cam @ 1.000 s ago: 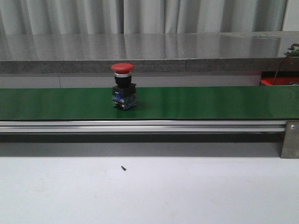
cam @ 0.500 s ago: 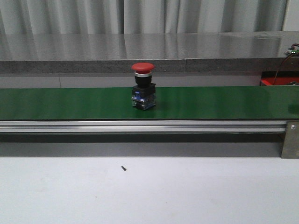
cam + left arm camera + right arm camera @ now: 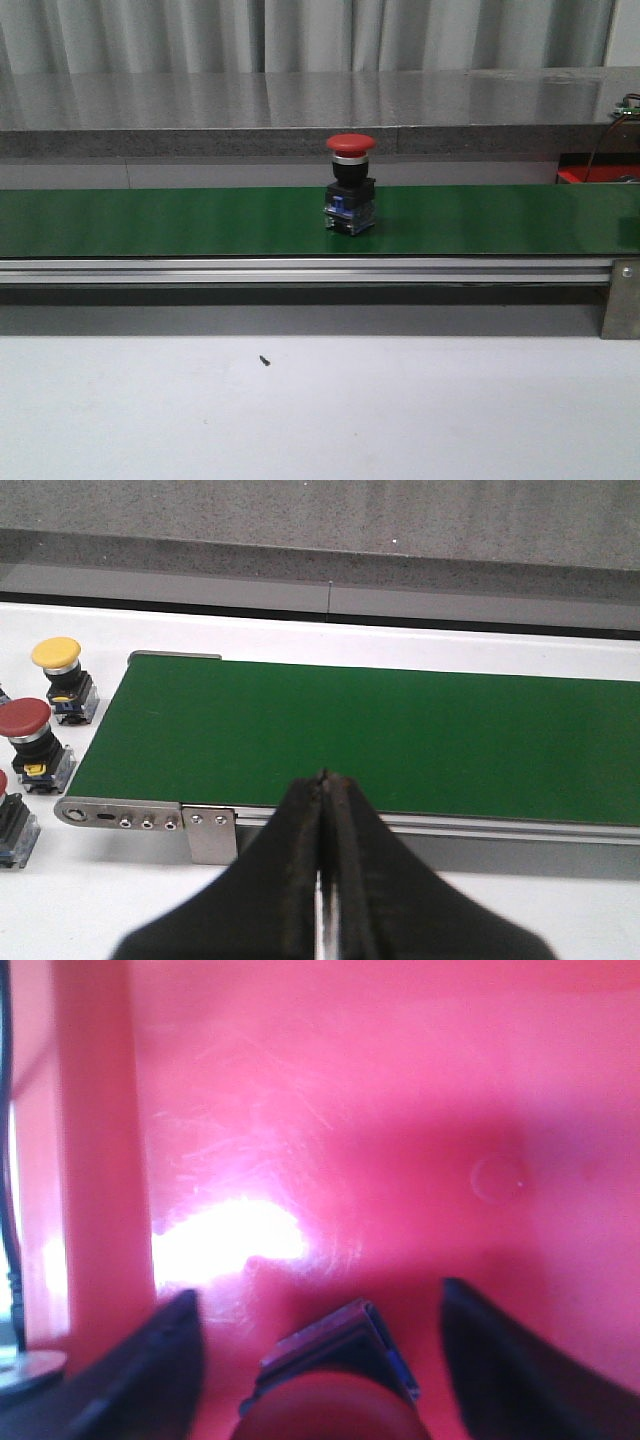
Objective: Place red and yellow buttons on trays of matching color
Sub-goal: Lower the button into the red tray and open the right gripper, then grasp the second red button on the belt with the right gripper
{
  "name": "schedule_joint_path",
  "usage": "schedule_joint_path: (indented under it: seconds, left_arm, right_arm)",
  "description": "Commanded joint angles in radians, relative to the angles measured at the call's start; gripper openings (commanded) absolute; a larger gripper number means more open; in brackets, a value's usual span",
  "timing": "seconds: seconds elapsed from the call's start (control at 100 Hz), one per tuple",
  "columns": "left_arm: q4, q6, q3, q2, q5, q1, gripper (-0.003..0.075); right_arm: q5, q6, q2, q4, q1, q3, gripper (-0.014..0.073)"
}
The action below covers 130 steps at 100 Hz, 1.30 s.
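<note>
Red tray [image 3: 400, 1110] beneath right claw [image 3: 320, 1360], spread wide around button [image 3: 335, 1390]; left claw [image 3: 325, 800] closed, empty.

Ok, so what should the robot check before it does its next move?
1. Red button standing upright on the green belt: ok.
2. Left pincer open, ready to grab: not ok, it is shut.
3. Right pincer open over the red tray: ok.
4. Second button between the right pincer's fingers resting on the tray: ok.
5. Yellow button waiting beside the belt's end: ok.
</note>
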<state>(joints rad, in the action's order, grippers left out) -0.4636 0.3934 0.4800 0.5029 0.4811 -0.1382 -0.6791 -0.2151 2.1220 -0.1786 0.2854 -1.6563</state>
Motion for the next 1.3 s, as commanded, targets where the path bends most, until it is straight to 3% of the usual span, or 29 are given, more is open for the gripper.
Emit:
schedule_joint_path:
  seconds: [0.0,0.23,0.42,0.57,0.8,1.07,1.29]
  left_arm:
    - [-0.023,0.001,0.028,0.004,-0.075,0.004,-0.0020]
    - [-0.023,0.001,0.028,0.004,-0.075,0.004,-0.0020]
    - [-0.023,0.001,0.028,0.004,-0.075,0.004,-0.0020]
    - [-0.023,0.001,0.028,0.004,-0.075,0.004,-0.0019]
    - [-0.023,0.001,0.028,0.004,-0.075,0.004,-0.0020]
    - [-0.023,0.001,0.028,0.004,-0.075,0.004,-0.0020]
    - [-0.023,0.001,0.028,0.004,-0.073,0.004,-0.0020]
  right_arm:
    - [0.032,-0.013,-0.113,0.002,0.007,-0.031,0.0601]
    - [-0.105,-0.140,-0.261,-0.013,0.001,-0.023,0.0598]
    - [-0.213,-0.284,-0.397,-0.217,-0.002,0.075,0.0598]
    - [-0.252,-0.375,-0.517,-0.283,-0.008,0.225,0.0598]
    - [-0.245,-0.471,-0.633,-0.285,-0.134,0.400,0.0598]
    - [-0.165,-0.492,-0.627,-0.280,-0.349,0.402,0.0598]
    - [-0.083,-0.492,-0.607,-0.279,-0.403,0.397,0.0598]
